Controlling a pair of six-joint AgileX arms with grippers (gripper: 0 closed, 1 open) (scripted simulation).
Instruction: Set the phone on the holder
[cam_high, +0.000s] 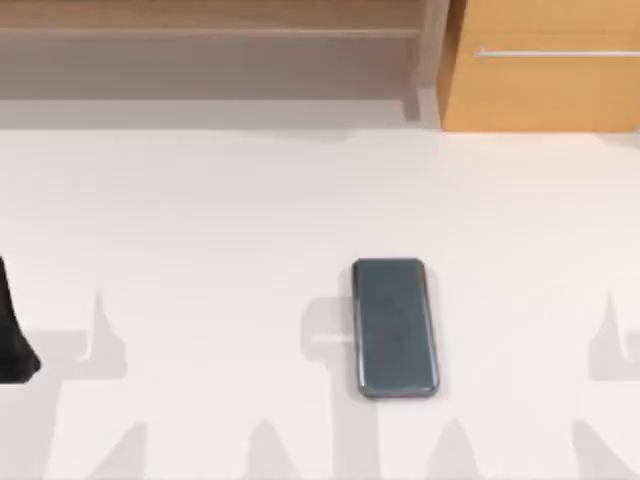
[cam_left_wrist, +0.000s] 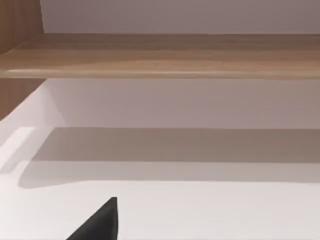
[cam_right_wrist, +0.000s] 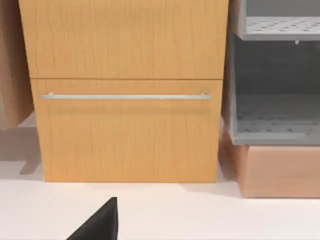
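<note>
The left tool (cam_high: 12, 335) is sitting at the table's nine o'clock edge in the top view, a dark shape cut off by the frame; whether it is spread or pressed together cannot be told. A dark fingertip (cam_left_wrist: 100, 222) is poking into the left wrist view, facing a wooden shelf (cam_left_wrist: 160, 55). A like fingertip (cam_right_wrist: 100, 222) is showing in the right wrist view, facing a wooden drawer cabinet (cam_right_wrist: 125, 90); that tool's state cannot be told either. The phone (cam_high: 394, 328) is lying flat on the white table (cam_high: 200, 220), toward five o'clock of centre, well apart from the left tool.

Blue-grey phone (cam_high: 394, 328), white table (cam_high: 200, 250), prob. orange-wood cabinet (cam_high: 545, 70).
</note>
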